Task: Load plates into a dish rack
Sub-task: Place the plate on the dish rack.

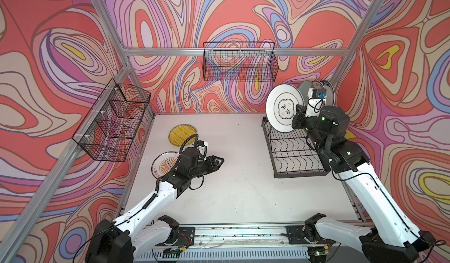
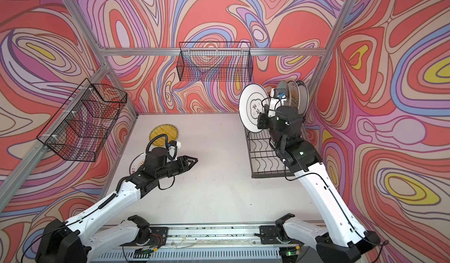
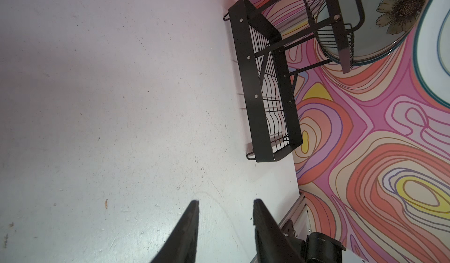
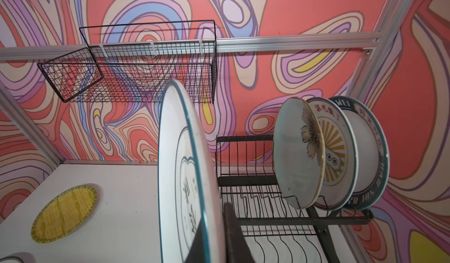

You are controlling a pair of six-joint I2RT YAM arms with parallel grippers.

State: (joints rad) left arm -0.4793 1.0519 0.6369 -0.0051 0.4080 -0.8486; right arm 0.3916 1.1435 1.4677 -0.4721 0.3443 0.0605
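Nearest the lens, the left arm reaches out low and almost level over the table [image 1: 243,191], forearm aimed toward the dish rack [image 1: 292,152]. The left gripper [image 3: 225,202] stands partly parted and holds nothing.

The right arm rises past the rack's near corner, wrist turned up. The right gripper [image 4: 214,230] is clamped on the rim of the white plate with Chinese characters [image 1: 283,108]. That plate stands on edge over the rack's far lower end, printed face turned away from the upper tier; contact with the wires cannot be told.

Three plates stand on edge in the upper tier: pale green flower plate [image 4: 297,152], orange-sunburst plate [image 4: 338,149], lettered-rim plate [image 4: 370,152]. The yellow striped plate [image 1: 182,134] and second sunburst plate [image 1: 163,166] lie flat, well apart from the rack.
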